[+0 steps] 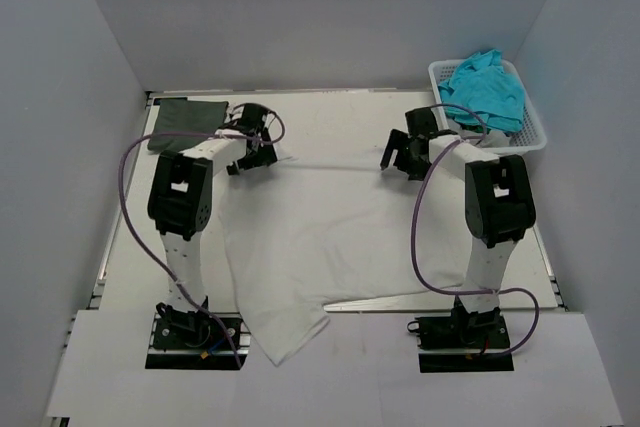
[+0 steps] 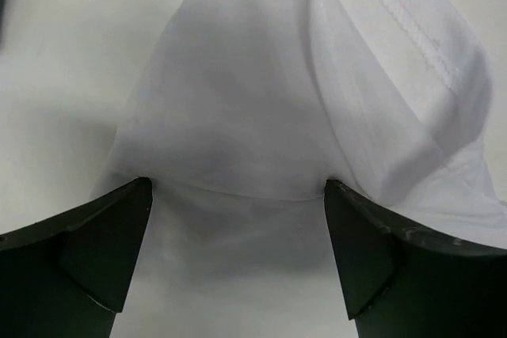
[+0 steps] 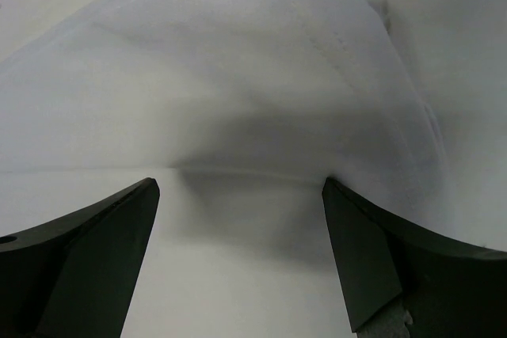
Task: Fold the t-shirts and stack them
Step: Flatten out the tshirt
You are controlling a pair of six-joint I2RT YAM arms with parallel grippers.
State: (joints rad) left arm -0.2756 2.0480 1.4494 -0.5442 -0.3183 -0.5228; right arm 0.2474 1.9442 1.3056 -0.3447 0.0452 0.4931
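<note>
A white t-shirt (image 1: 310,237) lies spread across the middle of the table, and one corner trails over the near edge. My left gripper (image 1: 258,155) is at its far left corner and my right gripper (image 1: 402,159) at its far right corner. Both are open and hold nothing. In the left wrist view the shirt's folded edge (image 2: 238,116) lies just past the tips of the left gripper (image 2: 238,185). The right wrist view shows the same white t-shirt (image 3: 238,77) just past the tips of the right gripper (image 3: 240,183). A folded dark grey-green t-shirt (image 1: 185,112) lies at the back left. Teal t-shirts (image 1: 487,90) are heaped at the back right.
The teal shirts sit in a white lattice basket (image 1: 533,139) in the back right corner, close behind my right arm. Grey walls enclose the table (image 1: 340,122) on three sides. Purple cables loop beside both arms.
</note>
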